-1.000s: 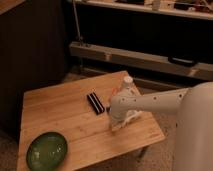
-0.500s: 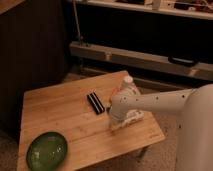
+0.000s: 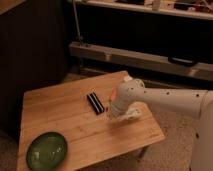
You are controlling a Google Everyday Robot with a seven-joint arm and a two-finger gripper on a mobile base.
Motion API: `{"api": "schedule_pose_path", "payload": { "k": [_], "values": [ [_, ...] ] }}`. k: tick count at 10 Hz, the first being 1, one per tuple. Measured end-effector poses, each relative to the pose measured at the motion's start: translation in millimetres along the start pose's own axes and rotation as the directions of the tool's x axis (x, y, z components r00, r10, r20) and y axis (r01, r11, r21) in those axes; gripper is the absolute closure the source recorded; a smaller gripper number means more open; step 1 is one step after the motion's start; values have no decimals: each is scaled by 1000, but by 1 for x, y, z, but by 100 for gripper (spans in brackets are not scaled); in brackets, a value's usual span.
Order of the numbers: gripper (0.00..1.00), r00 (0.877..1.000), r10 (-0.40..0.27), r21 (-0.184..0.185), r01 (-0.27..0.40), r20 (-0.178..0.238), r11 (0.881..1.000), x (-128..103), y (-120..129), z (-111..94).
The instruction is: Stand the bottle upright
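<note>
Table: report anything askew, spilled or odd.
Nothing spilled on the table. The gripper is low at the right side, hiding most of the bottle, so its pose is unclear. Green bowl and black bar look normal.

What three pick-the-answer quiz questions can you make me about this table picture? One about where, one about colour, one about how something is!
1. Where is the plate?
A. the table's near left corner
B. on the floor
C. beside the black bar

2. What colour is the plate?
A. red
B. green
C. blue

3. How is the black bar resting?
A. standing up
B. hanging from the claw
C. lying flat

Answers: 1 A, it sits at the front left of the wooden table. 2 B, it looks shiny green. 3 C, it lies flat left of the claw, which is down by the white bottle.
</note>
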Motion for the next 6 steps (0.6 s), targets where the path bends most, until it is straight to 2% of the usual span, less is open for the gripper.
{"api": "schedule_pose_path", "payload": {
  "k": [3,6],
  "values": [
    [67,996,14,20,-16,88,1000,-21,-16,-23],
    [67,987,52,25,-57,155,998,-27,-24,-30]
  ]
}}
